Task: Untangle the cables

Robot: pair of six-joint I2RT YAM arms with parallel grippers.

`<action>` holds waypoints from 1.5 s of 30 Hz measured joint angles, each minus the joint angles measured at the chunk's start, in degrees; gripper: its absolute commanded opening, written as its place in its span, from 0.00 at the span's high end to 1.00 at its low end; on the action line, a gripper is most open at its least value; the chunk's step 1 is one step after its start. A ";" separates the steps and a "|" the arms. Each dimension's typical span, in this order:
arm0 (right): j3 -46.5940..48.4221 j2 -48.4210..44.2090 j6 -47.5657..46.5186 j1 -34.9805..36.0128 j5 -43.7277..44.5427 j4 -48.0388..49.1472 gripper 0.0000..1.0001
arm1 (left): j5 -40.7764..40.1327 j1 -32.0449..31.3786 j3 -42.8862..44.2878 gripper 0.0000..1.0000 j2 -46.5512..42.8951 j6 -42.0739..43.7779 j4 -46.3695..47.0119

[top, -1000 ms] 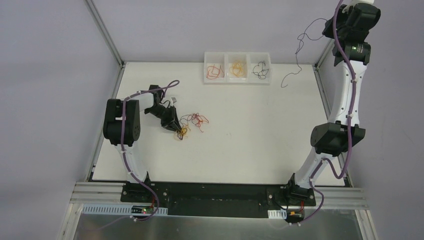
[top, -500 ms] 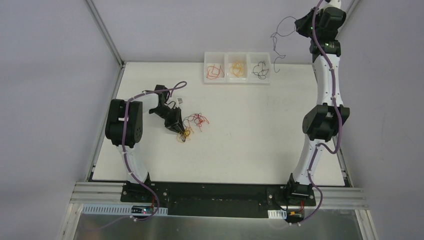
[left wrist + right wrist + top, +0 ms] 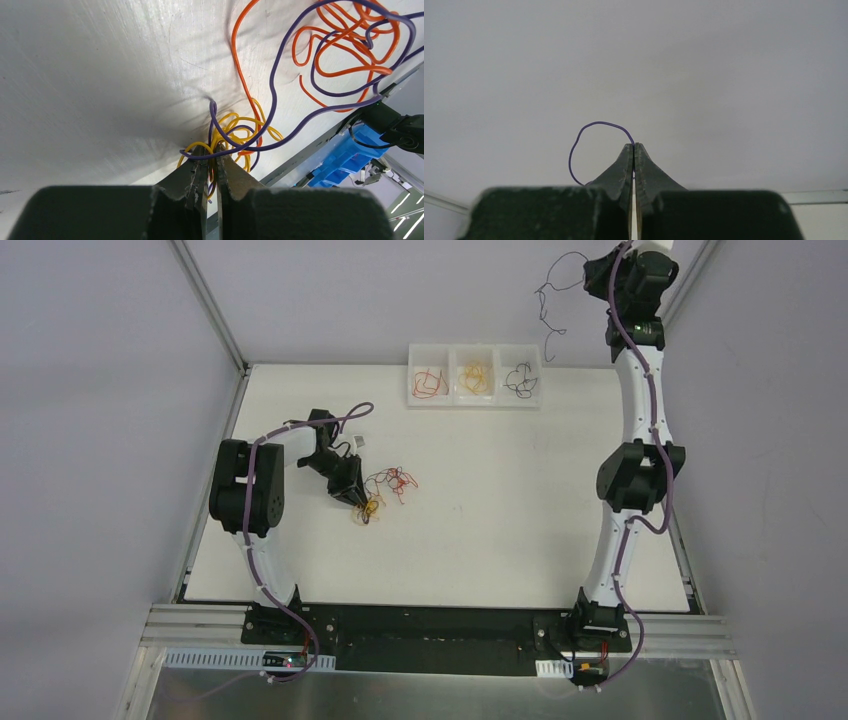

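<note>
A tangle of orange, yellow and purple cables (image 3: 385, 490) lies on the white table left of centre. My left gripper (image 3: 360, 502) is pressed down into it, shut on yellow and purple strands (image 3: 220, 150); orange loops (image 3: 345, 45) lie further out in the left wrist view. My right gripper (image 3: 592, 268) is raised high at the back right, shut on a thin purple cable (image 3: 548, 310) that dangles in the air near the trays. In the right wrist view the cable (image 3: 589, 140) loops out from the closed fingertips (image 3: 626, 152).
Three white trays stand at the table's back edge: one with red cables (image 3: 429, 385), one with yellow cables (image 3: 474, 378), one with dark cables (image 3: 521, 378). Metal frame posts stand at the back left (image 3: 210, 300) and along the right side.
My right arm has swung further up and left, carrying the dangling purple cable from the right edge towards the trays. The left gripper has hardly moved on the tangle.
</note>
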 measured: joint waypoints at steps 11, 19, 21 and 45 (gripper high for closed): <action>0.26 9.03 0.04 2.47 2.29 3.85 1.00 | -0.70 0.00 0.00 0.91 0.00 0.87 -1.42; 0.52 11.17 0.20 2.60 2.36 4.15 1.00 | -1.75 0.00 -0.11 0.91 -0.11 1.46 -2.08; 0.96 11.15 0.17 2.62 2.36 4.72 1.00 | -1.77 0.00 -0.13 0.91 -0.13 1.70 -2.25; -12.96 10.43 -2.73 4.96 2.60 4.33 0.54 | -1.73 -0.17 0.57 0.93 -0.11 2.34 -2.95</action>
